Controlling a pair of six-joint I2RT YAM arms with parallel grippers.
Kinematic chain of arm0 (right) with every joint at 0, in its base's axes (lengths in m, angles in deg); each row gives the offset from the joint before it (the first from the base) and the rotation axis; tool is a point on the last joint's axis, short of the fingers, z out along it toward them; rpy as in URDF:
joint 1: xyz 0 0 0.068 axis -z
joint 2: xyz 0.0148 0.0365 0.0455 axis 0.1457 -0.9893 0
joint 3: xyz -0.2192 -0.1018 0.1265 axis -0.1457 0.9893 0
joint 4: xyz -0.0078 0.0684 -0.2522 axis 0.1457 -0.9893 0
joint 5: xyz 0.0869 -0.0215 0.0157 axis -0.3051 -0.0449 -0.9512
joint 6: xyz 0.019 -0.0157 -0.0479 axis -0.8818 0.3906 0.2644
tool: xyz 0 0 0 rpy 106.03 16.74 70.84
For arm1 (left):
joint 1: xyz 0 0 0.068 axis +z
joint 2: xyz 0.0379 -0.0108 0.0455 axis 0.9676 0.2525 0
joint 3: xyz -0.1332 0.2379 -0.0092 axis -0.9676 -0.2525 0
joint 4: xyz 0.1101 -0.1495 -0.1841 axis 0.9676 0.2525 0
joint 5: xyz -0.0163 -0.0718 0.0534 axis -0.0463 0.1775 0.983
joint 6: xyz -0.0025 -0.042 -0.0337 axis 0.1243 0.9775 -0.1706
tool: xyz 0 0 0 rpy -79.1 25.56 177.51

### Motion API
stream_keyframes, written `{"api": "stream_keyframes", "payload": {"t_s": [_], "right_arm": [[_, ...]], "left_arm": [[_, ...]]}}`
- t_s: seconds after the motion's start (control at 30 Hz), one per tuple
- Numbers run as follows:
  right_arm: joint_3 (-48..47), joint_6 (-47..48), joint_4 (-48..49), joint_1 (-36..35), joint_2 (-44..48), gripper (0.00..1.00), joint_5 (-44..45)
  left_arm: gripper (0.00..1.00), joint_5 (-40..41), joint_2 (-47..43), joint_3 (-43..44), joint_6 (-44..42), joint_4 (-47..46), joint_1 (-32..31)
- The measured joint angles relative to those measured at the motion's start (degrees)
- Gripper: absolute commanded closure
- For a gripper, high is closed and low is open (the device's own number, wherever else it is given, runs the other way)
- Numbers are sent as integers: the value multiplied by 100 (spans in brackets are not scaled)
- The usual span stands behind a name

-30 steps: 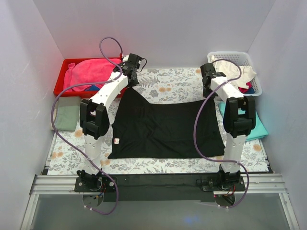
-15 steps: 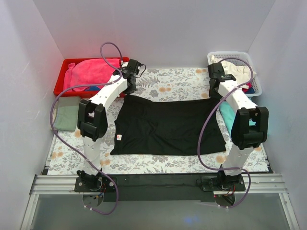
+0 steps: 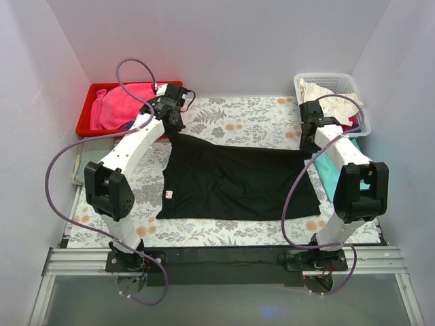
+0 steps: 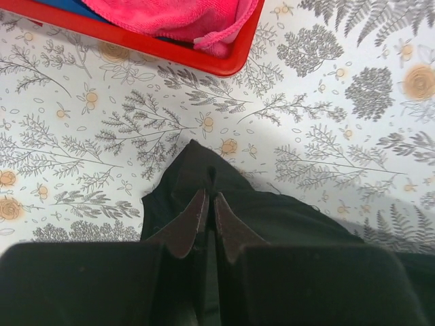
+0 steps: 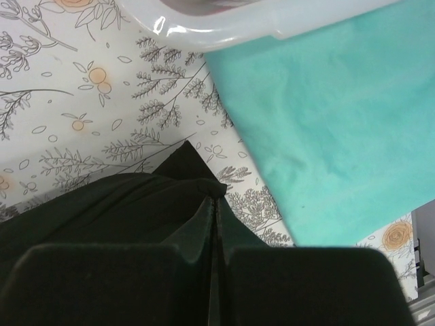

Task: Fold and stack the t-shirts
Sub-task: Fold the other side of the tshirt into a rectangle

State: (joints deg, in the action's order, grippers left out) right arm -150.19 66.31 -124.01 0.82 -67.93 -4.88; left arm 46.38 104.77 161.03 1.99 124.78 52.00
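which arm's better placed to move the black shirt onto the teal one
Right, probably. The teal t-shirt lies beside the right arm, whose jaws pinch the black t-shirt's far right corner; the left arm is over by the red bin.

Black t-shirt [image 3: 238, 180]: plain black, small white tag.
Teal t-shirt [image 5: 326, 115]: plain teal.
Tablecloth [image 3: 251, 119]: white, grey fern print, orange blossoms.
Tray [image 3: 83, 126]: red.
Cloth [image 3: 115, 105] in tray: pink.
Basket [image 3: 325, 77]: white.

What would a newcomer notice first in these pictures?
A black t-shirt lies spread on the floral table, its far corners pinched by the shut left gripper and right gripper. A red tray of pink cloth sits far left; a teal shirt lies right, near a white basket.
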Motion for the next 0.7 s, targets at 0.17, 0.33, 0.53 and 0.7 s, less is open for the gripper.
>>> {"api": "stream_keyframes", "payload": {"t_s": [0.17, 0.33, 0.53, 0.7], "right_arm": [[245, -55, 55, 0, 323, 99, -133], [621, -74, 101, 0, 603, 99, -168], [1202, -168, 94, 0, 942, 99, -160], [1567, -273, -33, 0, 1104, 99, -55]], "left_arm": [[100, -2, -402, -284, 116, 20, 0], [100, -155, -579, -901, 260, 98, -2], [100, -463, -909, -1762, 562, 310, -9], [100, -730, -1290, -2223, 846, 428, -46]]}}
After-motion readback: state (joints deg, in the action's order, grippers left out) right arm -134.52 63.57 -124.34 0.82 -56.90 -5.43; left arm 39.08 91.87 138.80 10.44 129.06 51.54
